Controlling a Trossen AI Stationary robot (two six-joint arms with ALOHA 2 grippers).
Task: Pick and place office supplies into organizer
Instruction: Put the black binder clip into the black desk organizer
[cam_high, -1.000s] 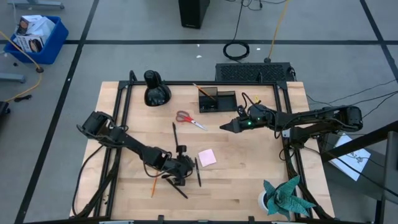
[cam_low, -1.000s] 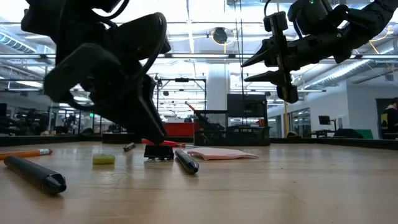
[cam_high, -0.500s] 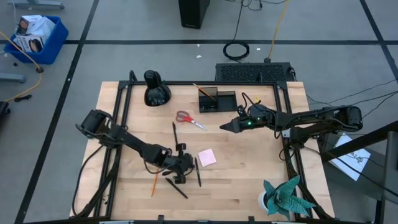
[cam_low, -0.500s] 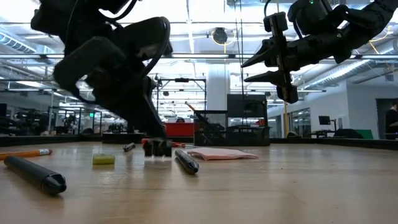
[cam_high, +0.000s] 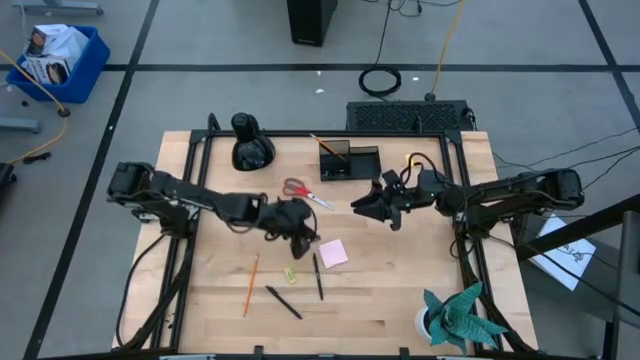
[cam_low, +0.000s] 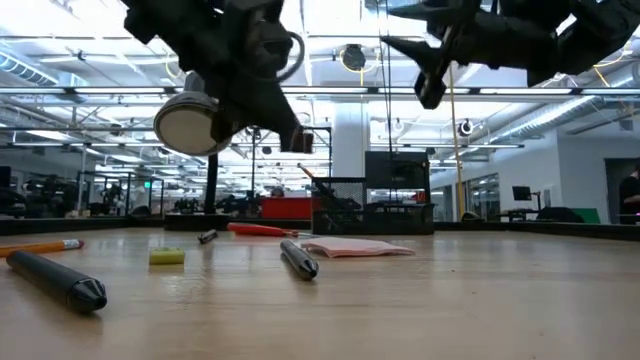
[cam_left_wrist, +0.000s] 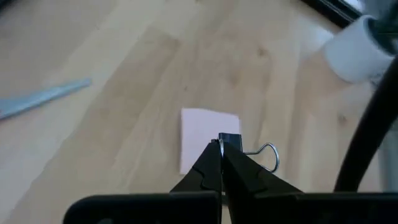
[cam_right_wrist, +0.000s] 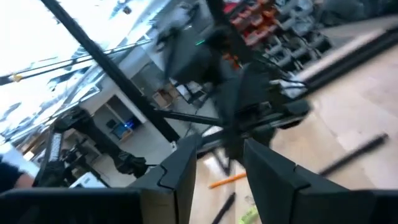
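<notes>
My left gripper (cam_high: 301, 233) is shut on a small black binder clip (cam_left_wrist: 231, 142), up in the air over the pink sticky-note pad (cam_high: 333, 252). My right gripper (cam_high: 366, 205) hovers open and empty in front of the black organizer (cam_high: 349, 161), well above the table. Red-handled scissors (cam_high: 305, 192) lie flat near the organizer. Two black pens (cam_high: 318, 277) (cam_high: 283, 302), an orange pencil (cam_high: 250, 285) and a yellow-green bit (cam_high: 290, 273) lie on the wood nearer the front. My left gripper pinches the binder clip between its two fingertips, at the edge of the black body (cam_left_wrist: 227, 141). One wire handle (cam_left_wrist: 268, 156) sticks out to the side. The fingers slant downward. The clip is lifted clear of the table.
A rounded black bulbous object (cam_high: 250, 144) stands at the far left of the table. A teal paper plant (cam_high: 460, 315) sits at the near right corner. A pencil stands in the organizer's tall compartment (cam_high: 330, 150).
My left gripper has shut on the binder clip on the table, then risen and swung toward the far edge while rolling; the clip is now lifted clear. My right gripper has risen a little and tipped and rolled, staying open.
</notes>
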